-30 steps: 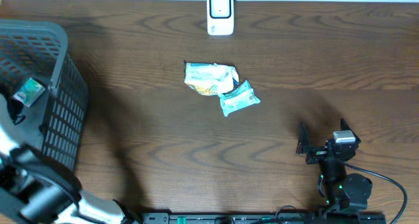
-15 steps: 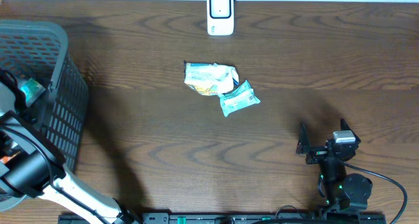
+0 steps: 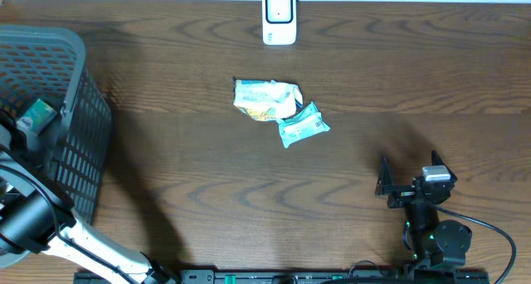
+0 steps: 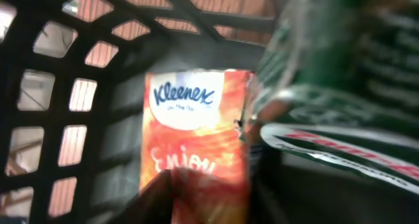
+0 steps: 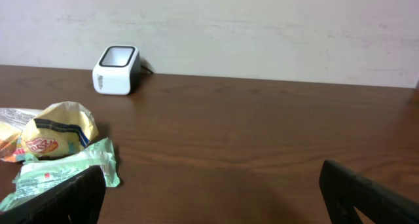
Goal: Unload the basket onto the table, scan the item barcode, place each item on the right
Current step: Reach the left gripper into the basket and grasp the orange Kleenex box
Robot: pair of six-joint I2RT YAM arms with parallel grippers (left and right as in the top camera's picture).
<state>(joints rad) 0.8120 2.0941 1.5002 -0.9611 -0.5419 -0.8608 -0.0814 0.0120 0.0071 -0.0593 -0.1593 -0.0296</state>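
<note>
In the left wrist view an orange Kleenex tissue pack (image 4: 196, 132) stands against the wall of the dark basket (image 4: 59, 106). My left gripper (image 4: 209, 194) is down inside the basket, its dark fingers (image 4: 157, 198) pressed to both sides of the pack's lower part. Overhead, only the left arm (image 3: 29, 213) shows reaching into the basket (image 3: 79, 85). The white barcode scanner (image 3: 280, 17) stands at the table's far edge. My right gripper (image 3: 406, 184) rests open near the front right, holding nothing.
A green packet (image 4: 340, 86) lies beside the tissue pack in the basket. A yellow snack bag (image 3: 264, 99) and a pale green packet (image 3: 303, 124) lie mid-table, left of the right gripper (image 5: 213, 198). The scanner (image 5: 116, 70) faces away from the wall.
The left arm has shifted inside the basket and its jaws have closed in on the tissue pack. The right arm and the packets on the table have not moved.
</note>
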